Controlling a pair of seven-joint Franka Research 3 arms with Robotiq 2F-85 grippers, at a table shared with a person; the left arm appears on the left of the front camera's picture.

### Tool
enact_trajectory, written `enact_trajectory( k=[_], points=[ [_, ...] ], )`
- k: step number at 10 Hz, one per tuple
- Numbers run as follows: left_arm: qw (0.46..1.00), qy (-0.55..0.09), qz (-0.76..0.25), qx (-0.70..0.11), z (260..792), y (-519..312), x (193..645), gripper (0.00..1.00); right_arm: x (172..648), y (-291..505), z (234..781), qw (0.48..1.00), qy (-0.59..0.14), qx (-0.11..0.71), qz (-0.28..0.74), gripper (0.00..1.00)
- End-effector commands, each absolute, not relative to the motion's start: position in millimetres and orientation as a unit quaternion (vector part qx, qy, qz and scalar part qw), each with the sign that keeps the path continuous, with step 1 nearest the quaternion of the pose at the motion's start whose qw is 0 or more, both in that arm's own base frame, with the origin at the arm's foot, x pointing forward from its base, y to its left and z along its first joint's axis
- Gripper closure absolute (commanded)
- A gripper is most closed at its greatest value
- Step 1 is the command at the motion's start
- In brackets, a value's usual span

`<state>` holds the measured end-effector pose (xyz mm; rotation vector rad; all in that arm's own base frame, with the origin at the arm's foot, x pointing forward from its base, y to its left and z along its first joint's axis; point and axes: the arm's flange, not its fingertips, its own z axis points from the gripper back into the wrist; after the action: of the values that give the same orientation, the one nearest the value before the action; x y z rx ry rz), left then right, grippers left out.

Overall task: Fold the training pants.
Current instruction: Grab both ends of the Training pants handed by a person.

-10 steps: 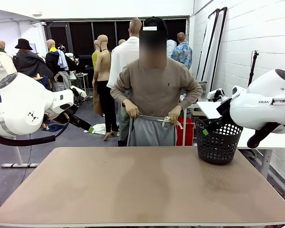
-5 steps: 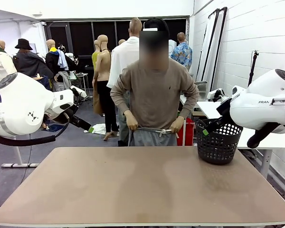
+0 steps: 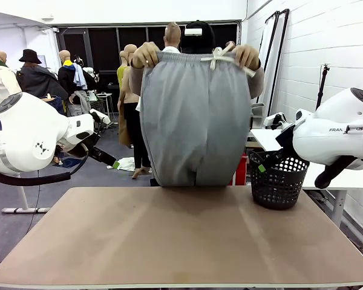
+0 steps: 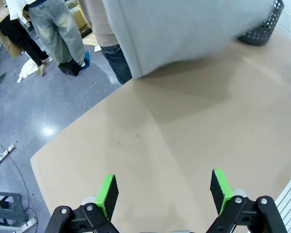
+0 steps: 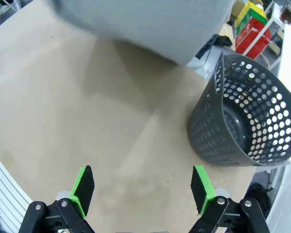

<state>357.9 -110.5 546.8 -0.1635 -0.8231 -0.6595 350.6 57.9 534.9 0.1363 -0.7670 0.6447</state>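
Front view: light grey soft jersey training pants (image 3: 190,121) held up in the air above the far edge of the tan, matte, round-cornered counter (image 3: 181,241). Person's hand at picture left (image 3: 146,55) and person's hand at picture right (image 3: 247,56) each pinch one top corner of the gathered elastic waistband. White drawstring (image 3: 221,57) knotted near the right corner, ends loose. Cloth hangs flat with a faint fold down the middle. Its lower end drops behind the counter's far edge, so the legs are cut off from sight. Pants hide the person's trunk.

Dark grey perforated plastic basket (image 3: 278,181) stands upright at the far right corner, close to the edge. From there the counter top runs bare across the middle and left, near edge to far edge: wide room to move.

Smooth white left arm (image 3: 30,136) and white right arm (image 3: 339,133) sit at either side of the picture, well apart from the pants.

Left wrist view: robot's left hand (image 4: 162,187) hangs over bare counter, jaws spread wide, nothing between the green pads (image 4: 106,194). Pants are a blurred pale sheet along the top; texture hard to make out.

Right wrist view: robot's right hand (image 5: 143,187) spread wide and empty over bare counter. Basket ahead to the right, near the counter's edge. Pants blurred at top, hem not readable.
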Motion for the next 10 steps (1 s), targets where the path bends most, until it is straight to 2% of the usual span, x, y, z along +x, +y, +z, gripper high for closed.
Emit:
enact_trajectory(
  k=[1, 10],
  points=[
    [0.86, -0.393, -0.315, -0.081, 547.0, -110.6, 357.8, 0.0, 350.6, 58.2, 534.6, 0.874, -0.367, 0.068, 0.31, 0.0],
    [0.86, -0.393, -0.315, -0.081, 547.0, -110.6, 357.8, 0.0, 350.6, 58.2, 534.6, 0.874, -0.367, 0.068, 0.31, 0.0]
  ],
)
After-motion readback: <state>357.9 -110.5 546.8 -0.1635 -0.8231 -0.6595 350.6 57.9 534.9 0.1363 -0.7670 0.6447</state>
